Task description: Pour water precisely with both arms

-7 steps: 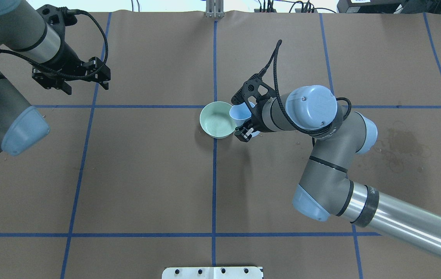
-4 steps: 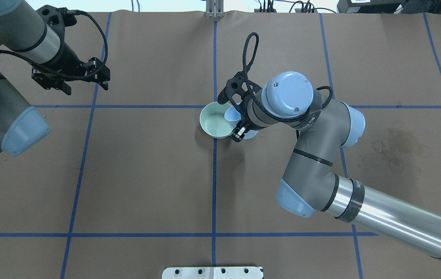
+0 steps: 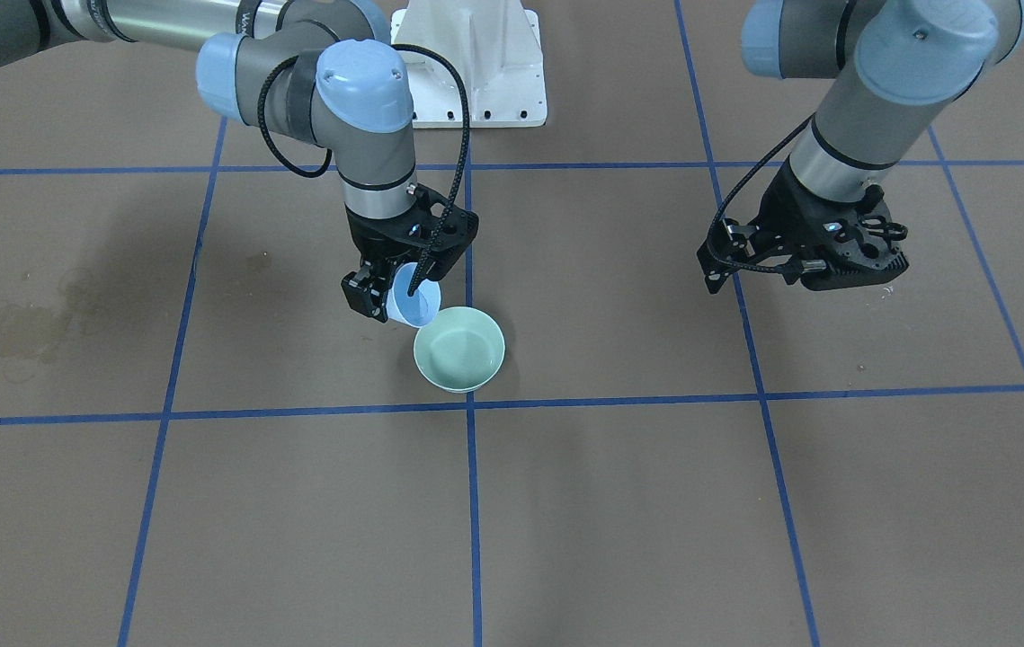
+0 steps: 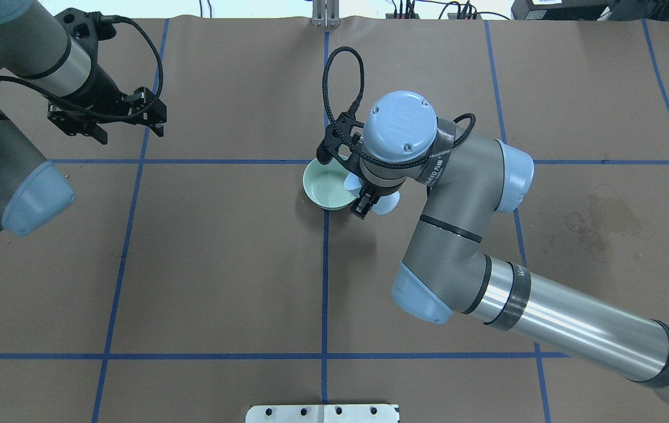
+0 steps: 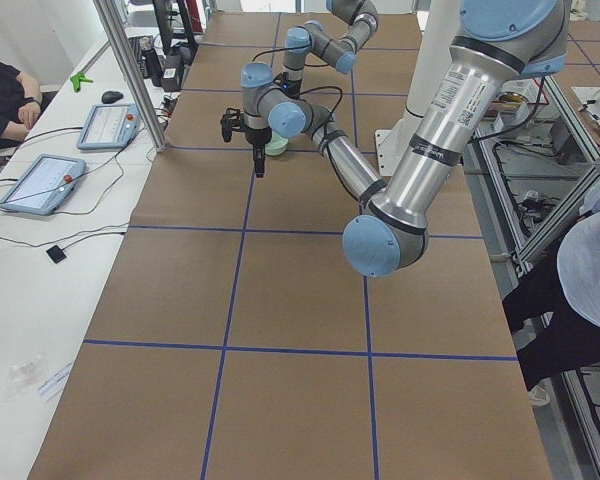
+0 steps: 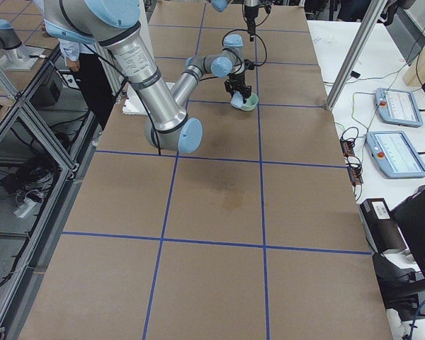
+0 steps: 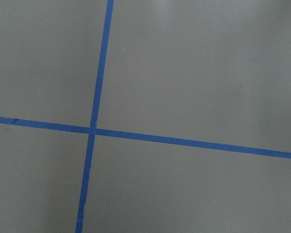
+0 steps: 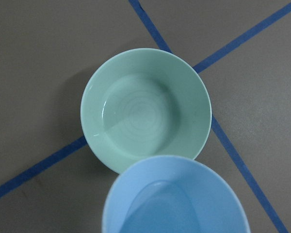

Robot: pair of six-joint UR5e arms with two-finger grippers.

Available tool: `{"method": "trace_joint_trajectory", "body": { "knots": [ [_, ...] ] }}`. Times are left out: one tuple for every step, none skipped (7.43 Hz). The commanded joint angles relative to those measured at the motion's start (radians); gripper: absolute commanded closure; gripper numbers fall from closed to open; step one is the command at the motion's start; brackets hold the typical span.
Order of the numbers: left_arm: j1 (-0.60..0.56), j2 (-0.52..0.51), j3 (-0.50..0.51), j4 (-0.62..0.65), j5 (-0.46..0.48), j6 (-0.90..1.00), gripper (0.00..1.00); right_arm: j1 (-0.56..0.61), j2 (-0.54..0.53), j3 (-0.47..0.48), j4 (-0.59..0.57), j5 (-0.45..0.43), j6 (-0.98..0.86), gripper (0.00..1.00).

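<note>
Water [image 8: 157, 213] glints faintly inside one tilted blue cup [image 3: 414, 307], clamped in the right gripper [image 3: 396, 289] above one green bowl's [image 3: 460, 352] rim. Left gripper [image 4: 131, 129] hangs apart, jaws spread. Lettering on the right arm [image 4: 569, 323] is unreadable.

A robotics lab: tape-gridded table [image 4: 222, 264], teach pendants [image 6: 397, 154].

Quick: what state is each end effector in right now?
Left end effector: open, holding nothing.
Right end effector: shut on the light-blue plastic cup, tilted toward the pale-green round bowl.
</note>
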Motion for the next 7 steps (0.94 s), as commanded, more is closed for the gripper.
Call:
{"method": "trace_joint_trajectory", "body": {
  "knots": [
    [-0.015,0.015,0.000,0.001,0.000,0.035,0.00,0.000,0.061,-0.076,-0.013,0.000,-0.027,1.00],
    [-0.024,0.023,0.000,0.000,-0.001,0.062,0.00,0.000,0.084,-0.109,-0.021,0.003,-0.031,1.00],
    [-0.024,0.025,0.001,0.001,-0.001,0.066,0.00,0.002,0.101,-0.117,-0.063,0.015,-0.065,1.00],
    [-0.026,0.032,0.000,0.000,-0.001,0.067,0.00,0.003,0.113,-0.117,-0.105,0.015,-0.098,1.00],
    [-0.027,0.037,0.000,0.000,-0.001,0.086,0.00,0.003,0.113,-0.121,-0.111,0.015,-0.100,1.00],
    [-0.038,0.049,0.000,0.001,-0.002,0.127,0.00,0.003,0.135,-0.158,-0.120,0.017,-0.107,1.00],
    [-0.041,0.058,0.000,0.000,-0.001,0.139,0.00,0.003,0.167,-0.205,-0.124,0.020,-0.112,1.00]
  ]
}}
